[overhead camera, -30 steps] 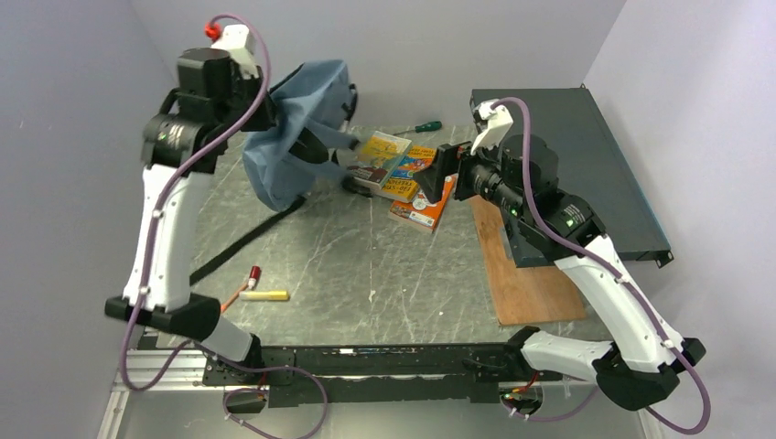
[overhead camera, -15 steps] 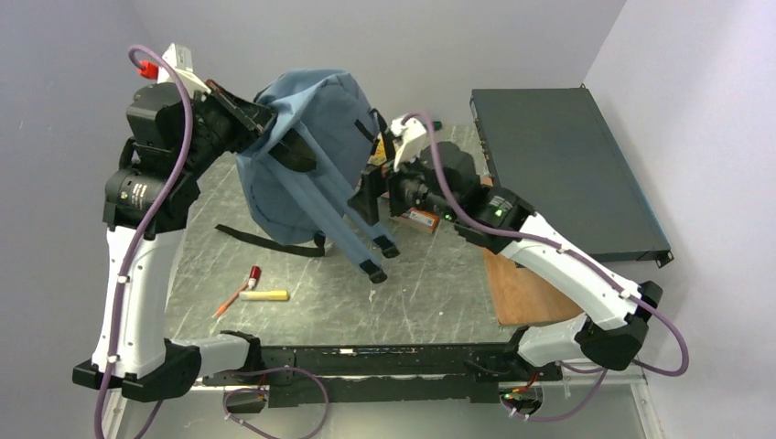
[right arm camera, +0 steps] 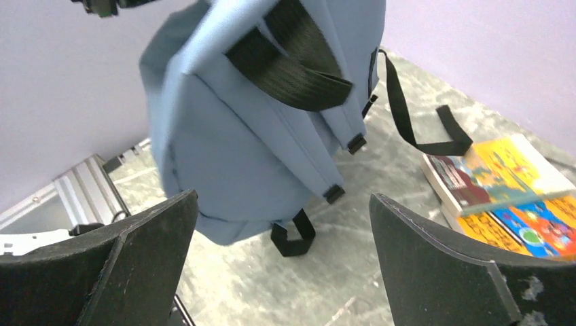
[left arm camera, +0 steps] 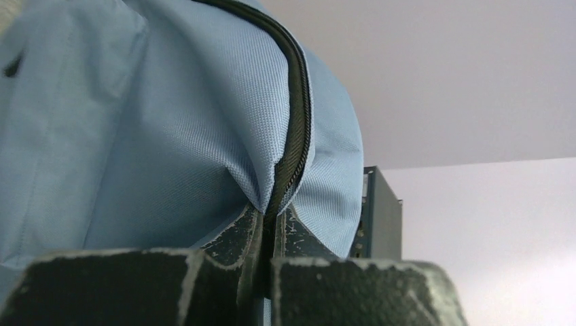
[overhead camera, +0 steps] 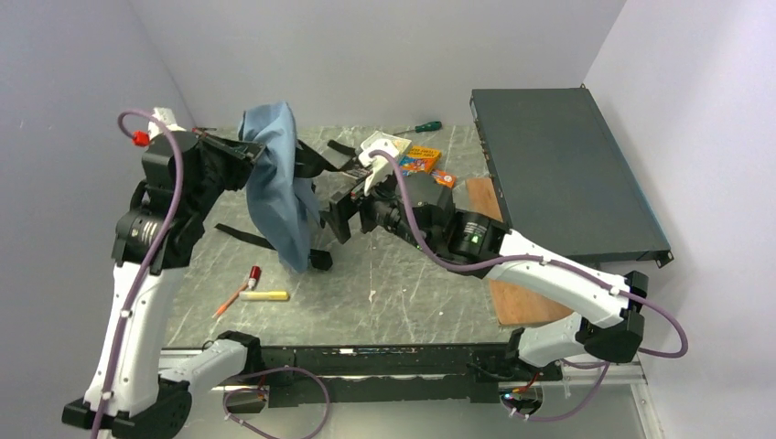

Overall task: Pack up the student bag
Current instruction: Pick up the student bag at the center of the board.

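Observation:
The student bag (overhead camera: 279, 183), grey-blue fabric with black straps, hangs off the table from its top edge. My left gripper (overhead camera: 253, 149) holds it up at the back left. In the left wrist view that gripper (left arm camera: 268, 224) is shut on the bag's (left arm camera: 170, 136) black zipper seam. My right gripper (overhead camera: 331, 219) stands open just right of the hanging bag, nothing between its fingers. In the right wrist view the bag's (right arm camera: 231, 136) back and padded straps (right arm camera: 292, 64) face the open gripper (right arm camera: 282, 197).
A stack of colourful books (overhead camera: 409, 157) (right arm camera: 502, 183) lies behind the right arm, a green screwdriver (overhead camera: 425, 126) beyond. A dark metal box (overhead camera: 558, 174) and a wooden board (overhead camera: 526, 293) are on the right. A red-capped pen (overhead camera: 252, 274) and a yellow marker (overhead camera: 264, 295) lie front left.
The left arm has swung the lifted bag left and nearer, so it now hangs edge-on. The right arm has reached left from the books toward the bag, still open.

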